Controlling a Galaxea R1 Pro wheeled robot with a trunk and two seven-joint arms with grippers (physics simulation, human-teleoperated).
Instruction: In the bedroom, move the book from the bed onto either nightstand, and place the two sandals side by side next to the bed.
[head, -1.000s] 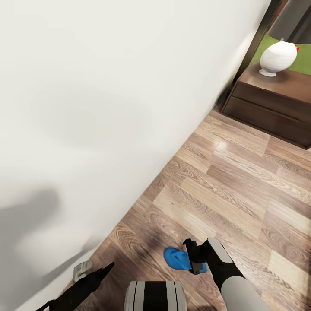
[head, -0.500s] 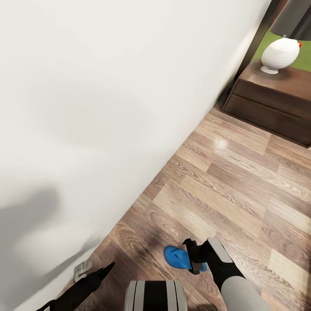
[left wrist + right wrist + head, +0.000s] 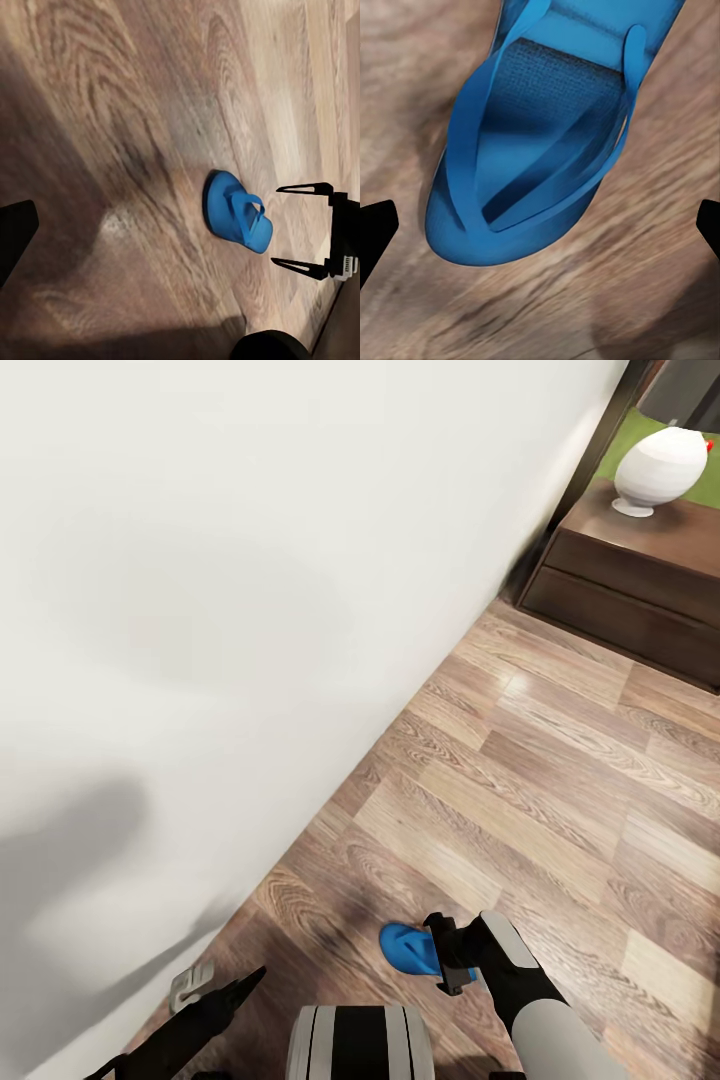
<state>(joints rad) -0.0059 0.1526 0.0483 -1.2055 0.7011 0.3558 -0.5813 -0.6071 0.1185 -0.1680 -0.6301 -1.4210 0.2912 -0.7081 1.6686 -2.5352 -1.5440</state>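
The head view looked steeply down along a plain white wall (image 3: 250, 610) meeting a wood-plank floor (image 3: 560, 780). One blue sandal (image 3: 405, 947) lay flat on the floor near the foot of the wall, strap side up. The right gripper (image 3: 447, 950) hung directly above the sandal's heel end; in the left wrist view its two fingers (image 3: 304, 187) stood spread wide, apart from the sandal (image 3: 236, 212) and holding nothing. The right wrist view confirmed this: the sandal (image 3: 540, 142) lay between the dark fingertips (image 3: 375, 229) at either edge of the frame, with floor visible on both sides of it and no contact seen. The left gripper (image 3: 245, 982) was held low beside the wall; whether its jaws were parted or closed could not be determined. At the far end of the floor stood a dark brown wooden cabinet (image 3: 630, 595) with a white rounded lamp base (image 3: 660, 468) on its top.
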